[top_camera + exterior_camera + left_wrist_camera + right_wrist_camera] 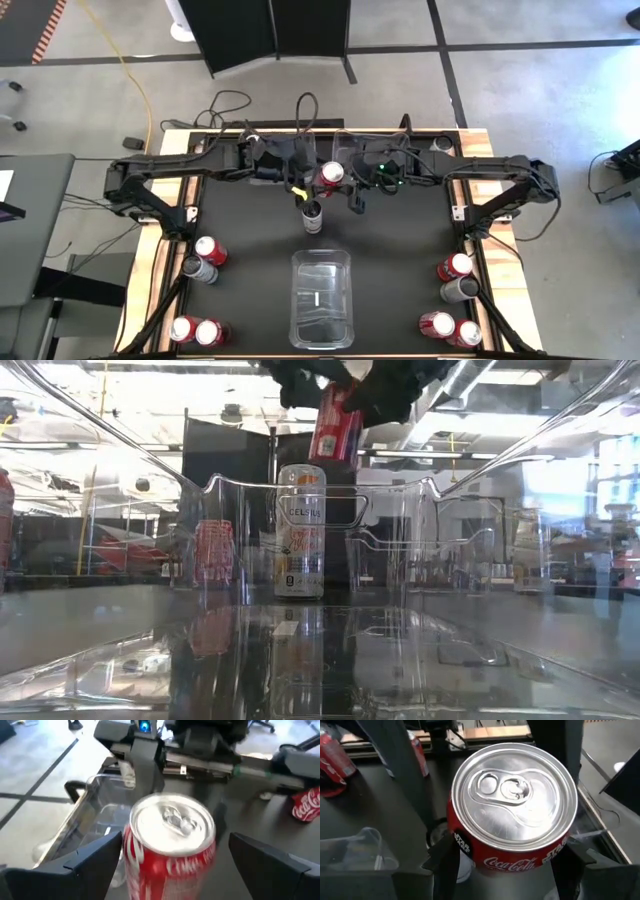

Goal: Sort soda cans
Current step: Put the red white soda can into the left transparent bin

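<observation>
The red can (512, 807) stands upright, pinched between the right gripper's (345, 182) fingers, high in the top middle of the frame. The left gripper (290, 172) is spread wide just beside it. The clear bin (322, 298) lies straight below, toward the bottom.

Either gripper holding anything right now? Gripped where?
Right gripper holds a red can by its sides, lifted off the table. Left gripper is open around it, holding nothing.

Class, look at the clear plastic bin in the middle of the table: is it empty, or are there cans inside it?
Empty. From above, the clear bin holds no cans; the white can stands outside it.
</observation>
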Motion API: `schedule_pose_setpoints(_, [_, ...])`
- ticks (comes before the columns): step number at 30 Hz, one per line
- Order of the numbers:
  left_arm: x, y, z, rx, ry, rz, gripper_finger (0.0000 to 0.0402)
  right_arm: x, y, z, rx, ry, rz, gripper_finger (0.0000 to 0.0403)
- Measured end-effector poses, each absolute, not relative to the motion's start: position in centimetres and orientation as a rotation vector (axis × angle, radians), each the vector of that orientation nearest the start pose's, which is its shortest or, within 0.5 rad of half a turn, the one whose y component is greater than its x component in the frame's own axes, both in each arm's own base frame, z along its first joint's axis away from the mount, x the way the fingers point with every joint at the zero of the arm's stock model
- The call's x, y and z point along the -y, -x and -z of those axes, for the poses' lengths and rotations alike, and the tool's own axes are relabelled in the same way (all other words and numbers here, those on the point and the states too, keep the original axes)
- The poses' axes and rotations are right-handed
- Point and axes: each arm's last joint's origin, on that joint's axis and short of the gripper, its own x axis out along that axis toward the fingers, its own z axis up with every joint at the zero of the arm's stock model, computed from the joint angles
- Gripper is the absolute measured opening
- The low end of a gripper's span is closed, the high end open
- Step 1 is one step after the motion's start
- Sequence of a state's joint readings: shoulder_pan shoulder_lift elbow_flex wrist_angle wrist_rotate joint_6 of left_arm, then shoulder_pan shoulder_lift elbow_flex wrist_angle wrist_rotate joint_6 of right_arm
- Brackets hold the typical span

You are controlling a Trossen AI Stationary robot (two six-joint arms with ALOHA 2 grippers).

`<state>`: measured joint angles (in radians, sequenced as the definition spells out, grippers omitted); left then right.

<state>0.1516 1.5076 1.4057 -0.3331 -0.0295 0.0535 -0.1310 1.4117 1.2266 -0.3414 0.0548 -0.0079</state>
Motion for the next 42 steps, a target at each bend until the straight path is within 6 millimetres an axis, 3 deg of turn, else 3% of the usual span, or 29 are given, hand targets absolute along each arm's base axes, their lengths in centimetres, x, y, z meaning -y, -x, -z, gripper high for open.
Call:
schedule_pose_setpoints(6, [-5.4, -34.8, -34.8, -0.471, 0.010, -0.175, 0.0364, 4.1, -31.0, -32.7, -0.548, -0.008, 0.170, 0.0246])
schedule_pose_setpoints(15, [-6.1, -34.8, -35.0, -0.438, 0.012, -0.186, 0.0302, 3.9, -30.9, -32.6, -0.565, -0.014, 0.169, 0.0246])
schedule_pose_setpoints(20, [-6.4, -34.8, -35.3, -0.426, 0.050, -0.202, 0.0300, 3.9, -30.9, -32.6, -0.569, -0.016, 0.162, 0.0248])
schedule_pose_setpoints(24, [-6.4, -34.3, -36.6, -0.427, 0.023, -0.262, 0.0299, 3.8, -31.0, -33.0, -0.545, -0.008, 0.162, 0.0270])
schedule_pose_setpoints(33, [-9.4, -29.4, -38.5, -0.530, -0.040, -0.679, 0.0299, 4.2, -30.7, -32.3, -0.581, -0.173, 0.224, 0.0368])
schedule_pose_setpoints(42, [-10.7, -24.2, -36.5, -0.487, 0.084, -0.794, 0.0299, 4.1, -30.0, -33.2, -0.541, -0.211, 0.278, 0.0367])
